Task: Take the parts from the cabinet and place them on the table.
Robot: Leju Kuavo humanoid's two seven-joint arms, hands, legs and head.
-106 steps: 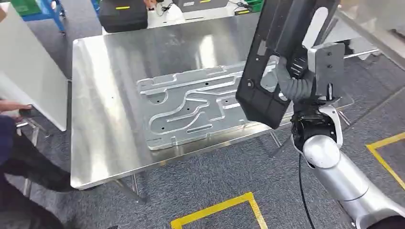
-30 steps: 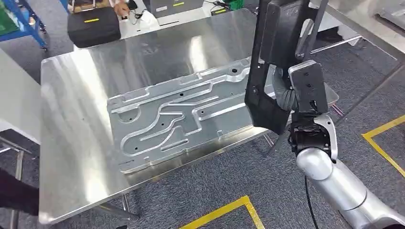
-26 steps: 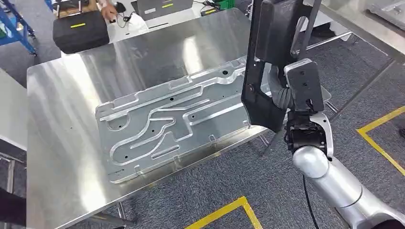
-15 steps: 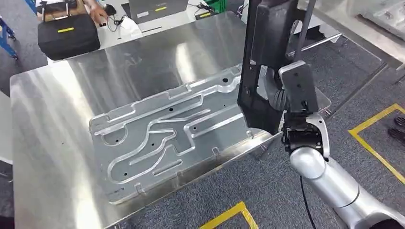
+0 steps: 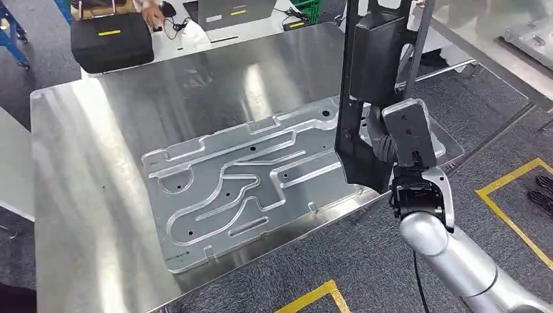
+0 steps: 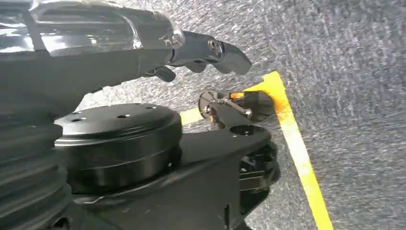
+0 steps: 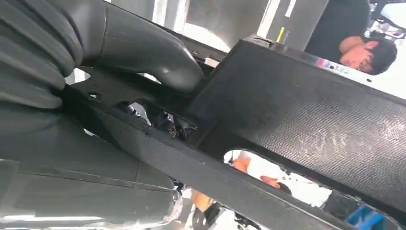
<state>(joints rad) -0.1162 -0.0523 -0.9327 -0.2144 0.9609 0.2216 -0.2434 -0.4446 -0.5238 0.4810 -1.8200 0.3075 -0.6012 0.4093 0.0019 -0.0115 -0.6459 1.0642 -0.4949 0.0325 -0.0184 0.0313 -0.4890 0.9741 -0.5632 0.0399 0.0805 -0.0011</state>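
Black, flat plastic part with cut-out openings (image 5: pixel 369 98): held upright, well above the far right edge of the table, lower end hanging just over the edge. Gripped by the right hand (image 5: pixel 385 134) through one opening, thick grey thumb (image 7: pixel 143 45) lying on the frame beside the textured face, probably so the long panel hangs steady during carrying. Not yet set down.

Below it, a shiny stamped metal plate with winding raised channels (image 5: pixel 261 176), lying flat on the brushed steel table (image 5: pixel 98 195); bare steel beyond for the panel.

Left hand (image 6: pixel 206 50): hanging low over grey carpet (image 6: pixel 354 72) and yellow floor tape (image 6: pixel 292 139), fingers loosely extended, holding nothing.

Black case (image 5: pixel 111 40) behind the far edge.
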